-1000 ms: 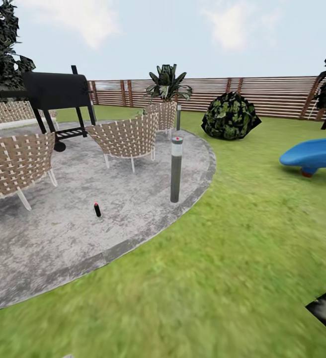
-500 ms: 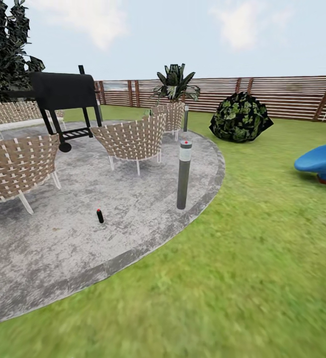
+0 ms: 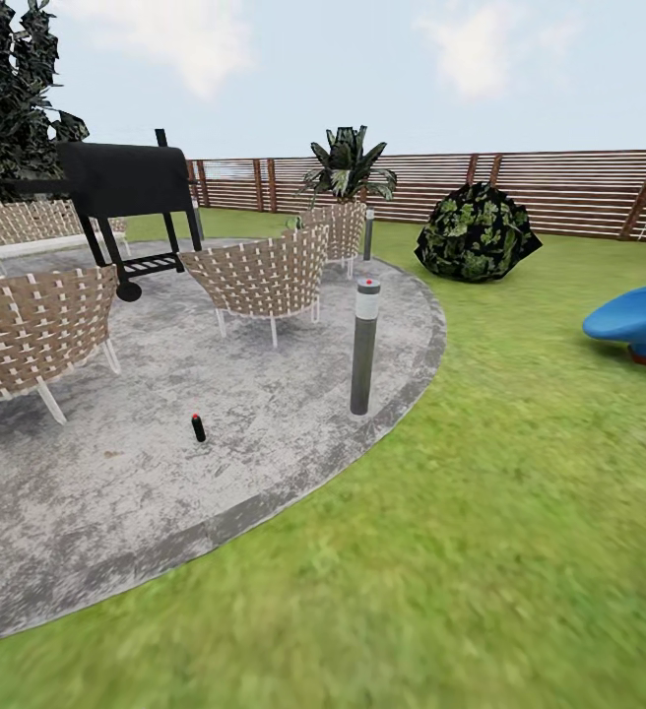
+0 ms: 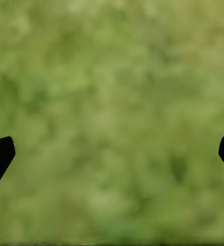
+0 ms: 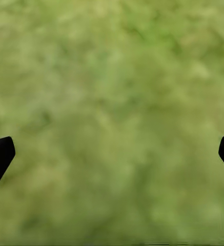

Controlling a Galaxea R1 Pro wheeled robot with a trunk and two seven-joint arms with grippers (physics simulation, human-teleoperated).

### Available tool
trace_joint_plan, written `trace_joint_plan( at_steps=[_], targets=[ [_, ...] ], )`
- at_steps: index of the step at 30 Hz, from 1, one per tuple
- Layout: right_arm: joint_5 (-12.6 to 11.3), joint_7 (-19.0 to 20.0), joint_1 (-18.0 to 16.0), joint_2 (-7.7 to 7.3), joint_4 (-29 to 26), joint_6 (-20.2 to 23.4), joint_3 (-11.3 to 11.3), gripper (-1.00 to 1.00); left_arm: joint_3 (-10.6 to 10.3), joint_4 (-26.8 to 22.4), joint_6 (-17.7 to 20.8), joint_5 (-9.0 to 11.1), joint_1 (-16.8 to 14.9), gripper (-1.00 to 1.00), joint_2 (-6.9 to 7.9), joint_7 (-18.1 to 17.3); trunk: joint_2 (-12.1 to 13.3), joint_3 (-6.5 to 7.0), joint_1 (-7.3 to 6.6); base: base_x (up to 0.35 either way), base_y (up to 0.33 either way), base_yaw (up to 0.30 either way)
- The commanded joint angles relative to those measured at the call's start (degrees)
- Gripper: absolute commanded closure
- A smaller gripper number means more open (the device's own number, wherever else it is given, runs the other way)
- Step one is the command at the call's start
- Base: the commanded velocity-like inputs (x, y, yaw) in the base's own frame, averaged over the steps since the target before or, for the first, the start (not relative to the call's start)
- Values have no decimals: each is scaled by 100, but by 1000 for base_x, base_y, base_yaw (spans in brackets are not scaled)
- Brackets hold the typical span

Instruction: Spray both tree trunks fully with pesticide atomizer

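Head view: round grey patio on the lawn, brown slat fence behind. Pesticide atomizer, small, dark, red-tipped, stands upright on the paving, well apart from the lamp post; too small for detail. Wicker chairs, black grill, round bush. Blue slide cut off at the edge. Left gripper and right gripper: fingertips spread wide over blurred grass, empty.
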Motion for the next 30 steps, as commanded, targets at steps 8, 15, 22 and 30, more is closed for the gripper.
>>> trace_joint_plan(
  at_steps=[8, 15, 22, 30],
  targets=[
    [-92, -148, -11, -46, 145, -107, -202, -100, -26, 170, -81, 75, -41, -100, 2, 2, -2, -4, -1, 126, 0, 0],
    [-67, -120, -12, -121, 77, -118, -186, -100, -24, -45, -107, 77, -168, -100, -6, -11, -2, -4, -1, 322, 0, 0],
    [-57, -111, -12, -152, 73, -120, -165, -100, -86, -156, -106, -1, -113, -100, 10, -57, -2, -7, -1, 338, 0, 14],
    [-51, -119, -11, -154, 79, -120, -158, -100, -116, -147, -103, -36, -106, -100, 13, -75, -2, -44, -1, 340, 0, 180]
  ],
)
